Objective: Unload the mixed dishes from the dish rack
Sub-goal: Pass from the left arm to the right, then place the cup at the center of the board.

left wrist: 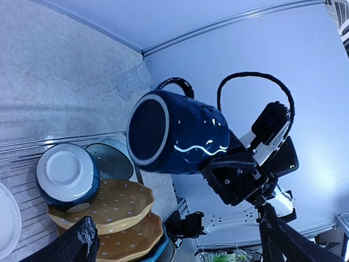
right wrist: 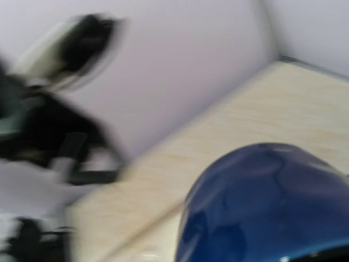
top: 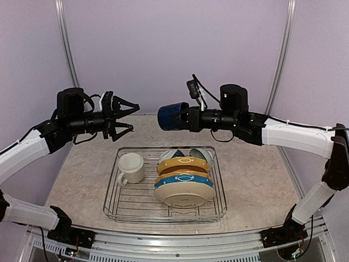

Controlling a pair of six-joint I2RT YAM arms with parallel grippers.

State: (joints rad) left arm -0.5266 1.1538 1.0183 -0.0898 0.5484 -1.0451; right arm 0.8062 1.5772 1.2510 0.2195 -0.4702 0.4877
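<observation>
Navy mug [top: 170,117] held sideways in right gripper [top: 189,117].

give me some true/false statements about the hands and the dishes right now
1. The right hand holds the navy mug in the air. True.
2. The left hand is shut on a plate. False: it is open and holds nothing.
3. The cream mug sits in the left part of the dish rack. True.
4. The plates are all out of the dish rack. False: they rest in its right part.
</observation>
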